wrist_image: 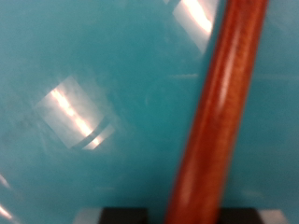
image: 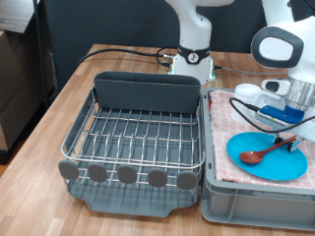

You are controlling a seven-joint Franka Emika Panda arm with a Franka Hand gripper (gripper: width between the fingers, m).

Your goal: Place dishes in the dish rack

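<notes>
The silver wire dish rack (image: 138,133) with its dark grey caddy (image: 148,90) stands at the exterior view's left and holds no dishes. The light-blue plate (image: 281,165) lies on the pink-checked cloth (image: 228,128) in the grey crate. The reddish-brown wooden spoon (image: 264,151) lies across the plate. The white mug (image: 247,92) stands behind it on the cloth. My gripper (image: 294,139) is down at the spoon's handle end. In the wrist view the handle (wrist_image: 213,121) runs close over the plate (wrist_image: 84,84), between two dark fingertips (wrist_image: 121,216).
The grey plastic crate (image: 246,202) fills the exterior view's right, touching the rack's side. The robot base (image: 194,59) and black cables stand at the back of the wooden table (image: 59,108). A row of grey round tabs (image: 128,175) lines the rack's front.
</notes>
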